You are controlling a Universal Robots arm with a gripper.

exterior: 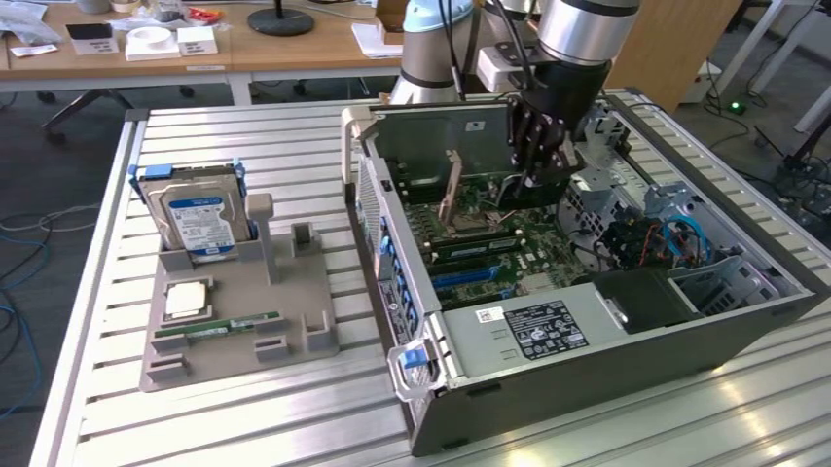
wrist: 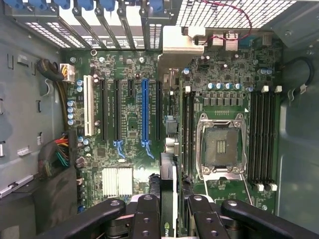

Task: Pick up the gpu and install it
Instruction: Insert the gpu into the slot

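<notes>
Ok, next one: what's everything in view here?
table: one, silver slats, under everything
tray: one, grey, on table, at the exterior view's left of case
hard drive: one, silver, blue label, upright in tray
processor chip: one, silvery, flat on tray
RAM stick: one, green, lying on tray
computer case: one, grey, open, on table
motherboard: one, green, inside case
gpu: one, black, between the claw's fingers, over motherboard
arm: one, silver, extends into case
claw: one, black, shut on the gpu
</notes>
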